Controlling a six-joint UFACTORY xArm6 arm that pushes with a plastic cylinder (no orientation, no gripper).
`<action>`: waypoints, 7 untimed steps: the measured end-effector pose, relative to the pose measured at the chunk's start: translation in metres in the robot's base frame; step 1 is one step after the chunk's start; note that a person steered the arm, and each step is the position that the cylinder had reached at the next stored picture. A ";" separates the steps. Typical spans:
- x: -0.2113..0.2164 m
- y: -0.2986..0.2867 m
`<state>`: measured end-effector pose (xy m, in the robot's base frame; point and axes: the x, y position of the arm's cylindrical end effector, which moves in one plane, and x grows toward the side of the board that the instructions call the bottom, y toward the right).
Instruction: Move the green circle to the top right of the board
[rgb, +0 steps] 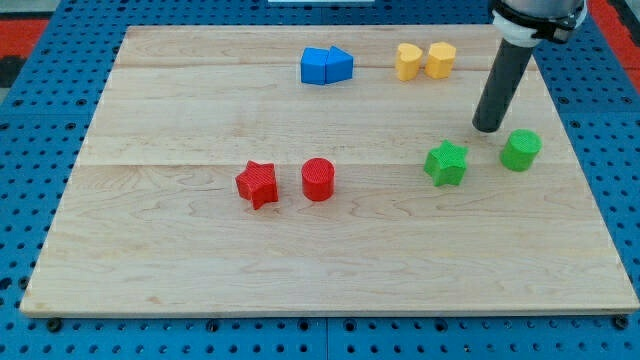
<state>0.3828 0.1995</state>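
A: Start at the bottom of the frame. What lies nearest?

B: Only bare wood of the board (200, 270) along the lower edge. The first blocks come around mid-height: a red star (257, 184) left of centre, and a red circle (318, 180) just beside it on its right, with a narrow gap between them.

A: And on the right side?

B: A green star (446, 163) sits right of centre, at about the same height as the red pair. The green circle (520, 150) stands near it, further right and a touch higher, close to the board's right edge. The two green blocks are apart, not touching.

A: Where is the rod?

B: It comes down from the upper right corner of the frame, dark and slightly tilted. My tip (489, 127) rests on the board just above the gap between the green star and the green circle, nearer the circle, to its upper left. It touches neither block. It is a plain rod, with nothing that opens or closes, and it holds nothing.

A: And farthest away?

B: Along the top of the frame, two blue blocks, a blue cube (316, 66) and a blue wedge-like block (340, 64), press together. To their right two yellow blocks, a yellow heart (407, 60) and a yellow hexagon-like block (441, 59), stand side by side, touching or almost so.
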 end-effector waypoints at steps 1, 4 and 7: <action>0.003 0.005; 0.091 0.075; 0.031 0.019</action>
<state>0.4138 0.2184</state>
